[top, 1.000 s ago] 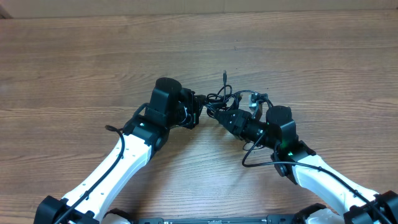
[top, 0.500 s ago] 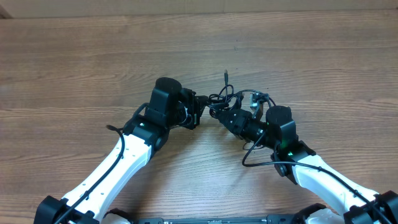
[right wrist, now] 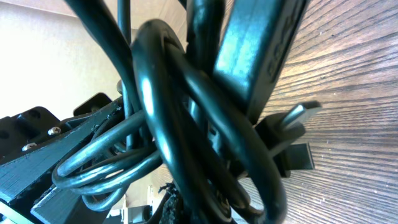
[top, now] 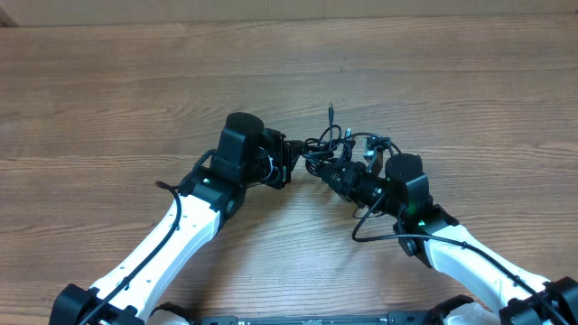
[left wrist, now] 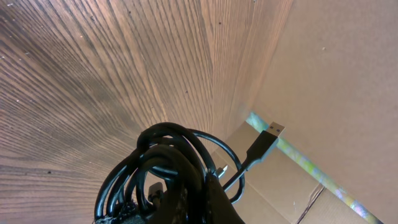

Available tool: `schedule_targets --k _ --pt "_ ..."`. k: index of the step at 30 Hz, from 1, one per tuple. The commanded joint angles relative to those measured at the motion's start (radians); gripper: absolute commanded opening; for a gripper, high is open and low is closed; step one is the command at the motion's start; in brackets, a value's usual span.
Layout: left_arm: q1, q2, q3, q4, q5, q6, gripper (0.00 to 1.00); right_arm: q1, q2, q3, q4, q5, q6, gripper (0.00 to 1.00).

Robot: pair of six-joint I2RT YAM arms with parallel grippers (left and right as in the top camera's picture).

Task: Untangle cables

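Observation:
The cables (top: pixel 330 144) are a small black knot held above the wooden table between my two arms. One plug end (top: pixel 332 110) sticks up behind the knot and a silvery plug (top: pixel 370 148) lies at its right. My left gripper (top: pixel 291 161) is shut on the knot's left side. In the left wrist view the looped cables (left wrist: pixel 166 158) bulge just past the fingers and a USB plug (left wrist: pixel 267 139) juts out to the right. My right gripper (top: pixel 323 171) is shut on the knot from the lower right. The cables (right wrist: pixel 186 118) fill the right wrist view and hide its fingertips.
The wooden table (top: pixel 135 90) stretches all around the knot. A thicker black wire (top: pixel 366 236) loops beside my right arm. A cardboard wall (left wrist: pixel 336 74) stands beyond the table's far edge.
My right gripper has closed on the cables. The knot and its upright plug end have shifted slightly to the right. The left arm has stayed still.

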Motion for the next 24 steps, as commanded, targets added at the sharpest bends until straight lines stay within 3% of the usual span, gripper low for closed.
schedule_targets --k 1,12,24 --pt "-0.006 -0.012 0.008 0.004 0.030 0.019 0.04 -0.001 -0.004 0.010 0.005 0.016 -0.006 0.04" --pt "-0.006 -0.012 0.008 -0.001 -0.171 0.018 0.04 -0.001 -0.004 0.010 0.007 -0.190 -0.195 0.04" --pt "-0.006 -0.012 0.008 -0.008 -0.216 0.019 0.04 -0.001 -0.004 0.010 0.008 -0.369 -0.449 0.04"
